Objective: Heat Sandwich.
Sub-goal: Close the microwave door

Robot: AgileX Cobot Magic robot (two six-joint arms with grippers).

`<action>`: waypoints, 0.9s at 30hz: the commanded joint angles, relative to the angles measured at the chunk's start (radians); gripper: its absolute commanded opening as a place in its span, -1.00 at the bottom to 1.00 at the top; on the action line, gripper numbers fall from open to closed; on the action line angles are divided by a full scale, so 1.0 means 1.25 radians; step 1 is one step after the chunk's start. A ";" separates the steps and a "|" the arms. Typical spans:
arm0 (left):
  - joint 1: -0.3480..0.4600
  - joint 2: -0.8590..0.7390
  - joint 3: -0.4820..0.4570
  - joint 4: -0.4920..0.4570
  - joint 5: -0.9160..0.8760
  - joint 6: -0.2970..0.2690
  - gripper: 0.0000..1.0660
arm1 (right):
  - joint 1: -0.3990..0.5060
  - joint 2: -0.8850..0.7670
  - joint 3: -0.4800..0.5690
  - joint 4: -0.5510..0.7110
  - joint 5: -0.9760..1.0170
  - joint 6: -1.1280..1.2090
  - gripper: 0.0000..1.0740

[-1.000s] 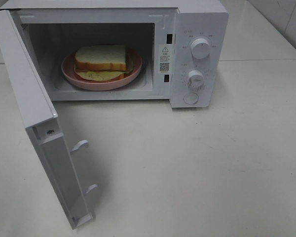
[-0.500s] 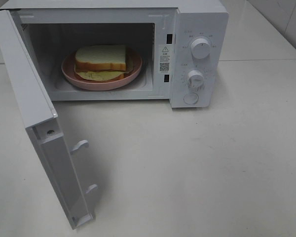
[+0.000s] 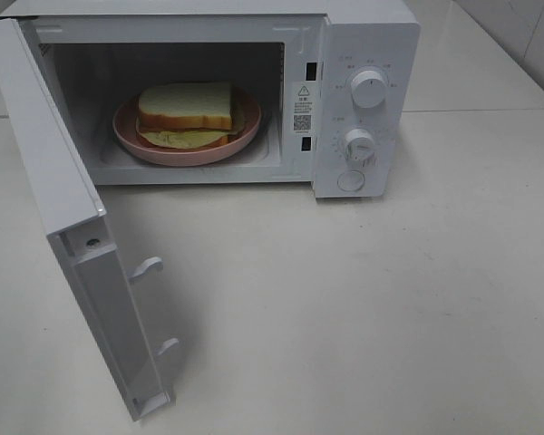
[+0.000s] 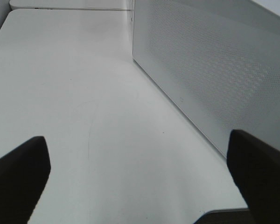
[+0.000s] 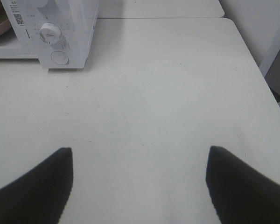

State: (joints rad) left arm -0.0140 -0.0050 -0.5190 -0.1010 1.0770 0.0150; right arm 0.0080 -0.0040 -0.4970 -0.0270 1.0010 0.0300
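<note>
The sandwich point(image 3: 185, 112), white bread with tan crust and pale yellow-green filling, lies on a round pink plate point(image 3: 136, 140) inside the white microwave point(image 3: 363, 36). The microwave door point(image 3: 59, 217) stands wide open, swung out to the front left. Neither gripper shows in the high view. My left gripper point(image 4: 140, 182) is open and empty above the table, beside the perforated outer face of the door point(image 4: 210, 70). My right gripper point(image 5: 139, 186) is open and empty above the table, well to the right and in front of the microwave's control panel point(image 5: 53, 35).
Two round knobs point(image 3: 369, 89) point(image 3: 359, 145) and a round button point(image 3: 350, 180) sit on the panel at the microwave's right. The white table point(image 3: 363, 308) ends at an edge on the far right in the right wrist view point(image 5: 254, 60).
</note>
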 commanded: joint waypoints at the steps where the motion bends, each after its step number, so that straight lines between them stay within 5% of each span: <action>1: 0.001 -0.005 0.003 -0.002 -0.006 -0.005 0.83 | -0.006 -0.022 0.000 0.001 -0.004 -0.010 0.42; 27: 0.001 -0.004 0.003 -0.002 -0.006 -0.005 0.83 | -0.006 -0.022 0.000 0.001 -0.004 -0.010 0.41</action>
State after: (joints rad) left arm -0.0140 -0.0050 -0.5190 -0.1010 1.0770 0.0150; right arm 0.0080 -0.0040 -0.4970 -0.0270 1.0010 0.0300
